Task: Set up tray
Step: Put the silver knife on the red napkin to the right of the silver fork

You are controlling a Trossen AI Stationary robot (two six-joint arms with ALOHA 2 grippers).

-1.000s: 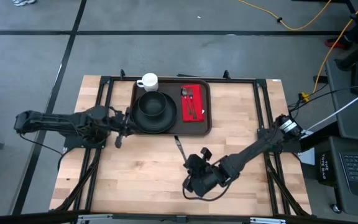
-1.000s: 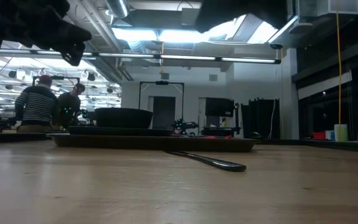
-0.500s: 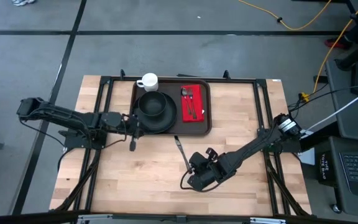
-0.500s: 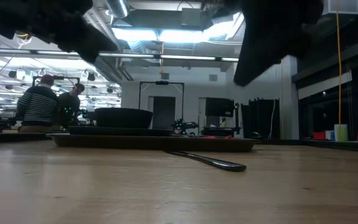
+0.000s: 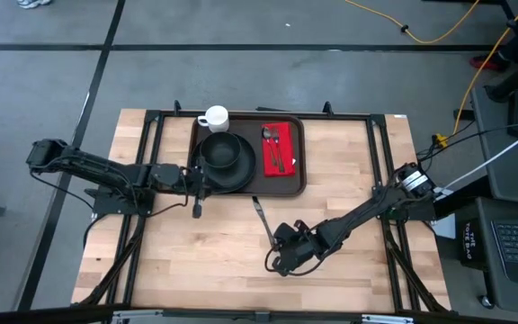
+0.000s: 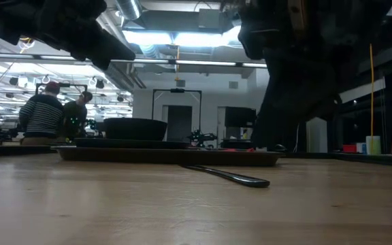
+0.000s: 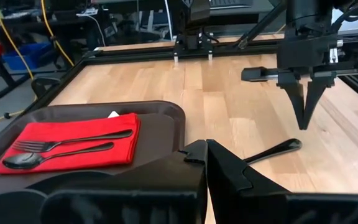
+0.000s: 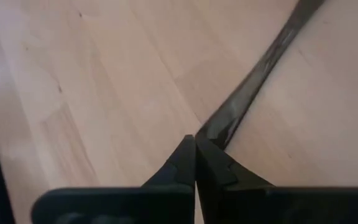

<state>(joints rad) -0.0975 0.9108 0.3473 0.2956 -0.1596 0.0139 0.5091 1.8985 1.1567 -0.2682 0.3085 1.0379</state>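
Observation:
The dark brown tray (image 5: 297, 184) sits at the table's far middle. It carries a black plate with a bowl (image 5: 223, 160), a white cup (image 5: 214, 118) and a red napkin (image 7: 73, 146) with a fork and a spoon on it. A black knife (image 5: 261, 218) lies flat on the table just in front of the tray. My right gripper (image 8: 196, 140) is shut. It points steeply down, its tips just above the wood by the knife's handle end (image 7: 288, 146). My left gripper (image 7: 205, 147) is shut and hovers level over the tray's near rim beside the plate.
Bare wood (image 5: 187, 261) spreads over the table's near half. Black frame rails (image 5: 147, 162) run along the table's left, right and far edges. People stand in the room beyond the far edge (image 6: 43, 112).
My left gripper has slid toward the table's right edge, along the tray's near-left side, and has rolled a little. My right gripper has sunk toward the table by the knife's handle end and tipped steeper. The knife and the tray have stayed put.

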